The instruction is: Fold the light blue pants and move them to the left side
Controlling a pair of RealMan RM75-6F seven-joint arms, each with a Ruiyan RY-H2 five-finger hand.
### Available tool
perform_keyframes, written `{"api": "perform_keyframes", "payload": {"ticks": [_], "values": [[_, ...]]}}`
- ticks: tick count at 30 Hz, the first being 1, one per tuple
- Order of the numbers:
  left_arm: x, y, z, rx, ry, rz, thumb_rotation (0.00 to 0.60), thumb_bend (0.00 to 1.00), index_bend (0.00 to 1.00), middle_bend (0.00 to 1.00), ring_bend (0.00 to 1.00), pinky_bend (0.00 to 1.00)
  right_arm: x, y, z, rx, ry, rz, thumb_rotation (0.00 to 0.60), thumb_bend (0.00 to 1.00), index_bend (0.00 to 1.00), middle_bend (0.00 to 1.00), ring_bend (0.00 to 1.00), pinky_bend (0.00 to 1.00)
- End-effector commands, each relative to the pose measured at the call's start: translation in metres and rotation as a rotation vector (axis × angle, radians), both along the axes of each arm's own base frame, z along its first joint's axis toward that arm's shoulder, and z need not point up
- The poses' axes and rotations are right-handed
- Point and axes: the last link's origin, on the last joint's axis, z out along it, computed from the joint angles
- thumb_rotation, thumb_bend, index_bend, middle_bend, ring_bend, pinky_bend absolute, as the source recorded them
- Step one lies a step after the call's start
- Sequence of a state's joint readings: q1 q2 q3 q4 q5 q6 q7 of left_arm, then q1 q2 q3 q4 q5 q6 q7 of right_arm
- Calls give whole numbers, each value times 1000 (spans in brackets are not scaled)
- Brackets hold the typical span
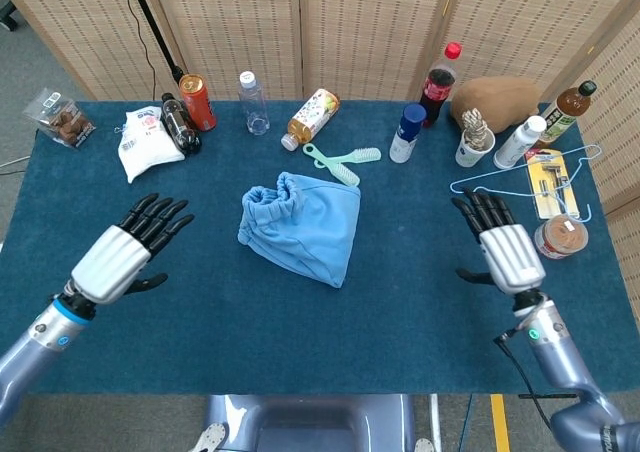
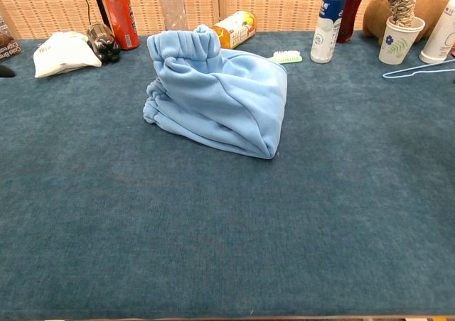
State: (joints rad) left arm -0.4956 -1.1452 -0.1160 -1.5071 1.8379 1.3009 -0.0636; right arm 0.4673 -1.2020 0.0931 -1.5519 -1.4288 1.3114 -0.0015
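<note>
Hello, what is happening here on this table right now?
A two-armed robot is working on the light blue pants, which lie bundled in a folded heap near the middle of the table. Neither hand touches them: the left hand and the right hand hover open on either side. The pants are not yet on the left side.
</note>
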Motion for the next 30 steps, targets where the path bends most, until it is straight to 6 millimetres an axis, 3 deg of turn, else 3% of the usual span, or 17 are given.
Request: {"api": "perform_keyframes", "payload": {"ticks": [1,5,18,21,30], "values": [[36,15,-18,-14,99,-106,600,24,0,0,0,0,-30,27,15,-3,-22,-30,600,0,0,0,0,0],[59,25,-40,-51,194,-115,600,24,0,0,0,0,-46,49,21,8,-62,-77,600,0,0,0,0,0],[123,70,-96,-49,368,-154,599,24,0,0,0,0,-60,92,28,-8,-279,-170,600,0,0,0,0,0],[123,76,-108,-57,390,-132,598,24,0,0,0,0,-62,97,30,-18,-292,-180,600,0,0,0,0,0],[93,89,-126,-68,425,-18,598,24,0,0,0,0,-64,100,29,-5,-308,-188,600,0,0,0,0,0]]}}
